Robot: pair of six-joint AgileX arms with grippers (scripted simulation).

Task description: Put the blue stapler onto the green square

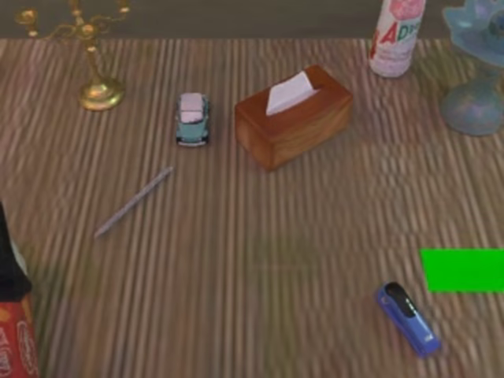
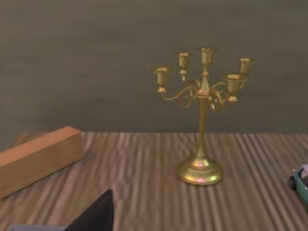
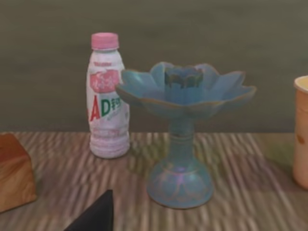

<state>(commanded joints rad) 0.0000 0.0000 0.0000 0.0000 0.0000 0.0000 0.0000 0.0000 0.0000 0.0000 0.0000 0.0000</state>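
The worktop (image 1: 260, 260) is a ribbed, woven brown surface, its fine ridges running away from me; on it near the top view's right edge lies the green square (image 1: 463, 270), flat, bright and unmarked, cut off by the frame; the blue stapler (image 1: 408, 318) lies just beside it, toward the near edge and a little to the left, apart from the patch and not on it; it is small, elongated and glossy blue, set on a slant, with a black patch at the rounded end that points toward the far left.

Farther back stands a wooden tissue box (image 1: 293, 115), smooth reddish-brown with a white tissue poking from its slot; left of it sits a small teal toy car (image 1: 192, 119) with a pale roof; nearer and to the left lies a thin grey-lilac pen (image 1: 134, 201), slanted; a polished brass candelabrum (image 1: 96, 59) with a round foot stands at the far left, five cups showing in the left wrist view; a white plastic bottle (image 1: 396, 35) with a pink cap and red and green lettering stands at the far right, beside a blue petal-rimmed pedestal dish (image 1: 475, 87) with a glossy glaze.

A dark part of my left arm (image 1: 11, 272) shows at the top view's left edge; my right arm is out of that view; only one finger of each pair of jaws is in sight, so I cannot tell whether they stand apart or together.
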